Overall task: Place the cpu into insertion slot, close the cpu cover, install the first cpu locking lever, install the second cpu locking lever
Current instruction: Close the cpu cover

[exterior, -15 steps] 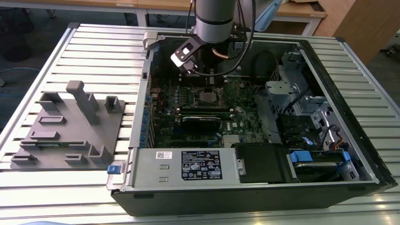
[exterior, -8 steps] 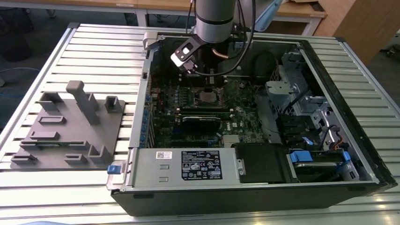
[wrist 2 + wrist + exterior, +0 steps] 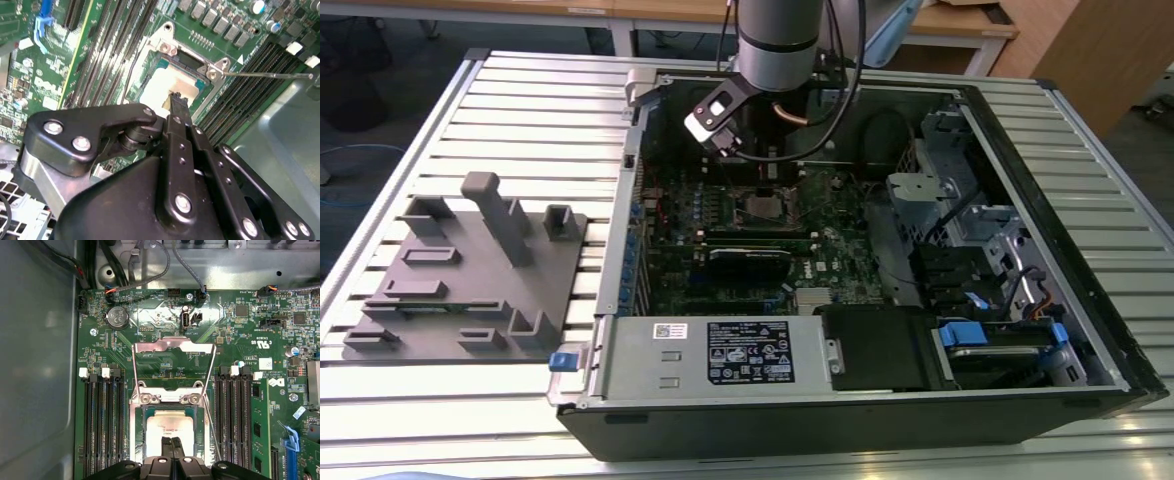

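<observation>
The gripper (image 3: 172, 442) hangs over the cpu (image 3: 172, 426) with its jaws pressed together and nothing between them. I cannot tell whether the tips touch the chip. The cpu lies flat in the insertion slot (image 3: 135, 437), a pale silver-grey square with faint print. The cpu cover (image 3: 172, 346), a thin silvery frame, is swung open on the far side of the chip from the tips. A thin lever (image 3: 265, 75) juts free from the socket's corner.

In the exterior view, a grey fixture (image 3: 467, 270) sits at the case's nine o'clock on a slatted metal table (image 3: 534, 90). The open case (image 3: 854, 420) shows its green board (image 3: 674, 260). The arm (image 3: 781, 40) enters at twelve o'clock. Drive cages (image 3: 987, 240) stand at three o'clock, and wooden desks (image 3: 961, 25) at one o'clock.
</observation>
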Robot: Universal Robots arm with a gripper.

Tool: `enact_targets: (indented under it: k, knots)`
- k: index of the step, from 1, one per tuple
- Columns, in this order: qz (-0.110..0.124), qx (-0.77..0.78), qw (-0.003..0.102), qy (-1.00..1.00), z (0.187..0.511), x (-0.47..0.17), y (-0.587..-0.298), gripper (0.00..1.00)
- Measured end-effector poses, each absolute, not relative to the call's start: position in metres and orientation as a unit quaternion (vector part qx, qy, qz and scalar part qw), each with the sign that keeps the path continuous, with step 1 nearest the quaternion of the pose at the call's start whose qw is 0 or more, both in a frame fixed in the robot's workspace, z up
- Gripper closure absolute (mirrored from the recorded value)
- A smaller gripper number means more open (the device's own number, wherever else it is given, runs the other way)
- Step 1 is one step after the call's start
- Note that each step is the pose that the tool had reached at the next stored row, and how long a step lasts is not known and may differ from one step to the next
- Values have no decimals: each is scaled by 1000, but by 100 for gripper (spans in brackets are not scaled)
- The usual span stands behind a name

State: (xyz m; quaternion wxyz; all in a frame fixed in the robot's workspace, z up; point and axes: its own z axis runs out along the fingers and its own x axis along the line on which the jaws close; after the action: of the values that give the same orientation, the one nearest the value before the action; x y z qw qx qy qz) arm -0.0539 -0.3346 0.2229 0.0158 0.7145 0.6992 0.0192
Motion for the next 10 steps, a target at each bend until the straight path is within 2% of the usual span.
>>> enact_targets:
  k: [10]
  knots:
    - [19,715,16,699,223,-54,-335,90]
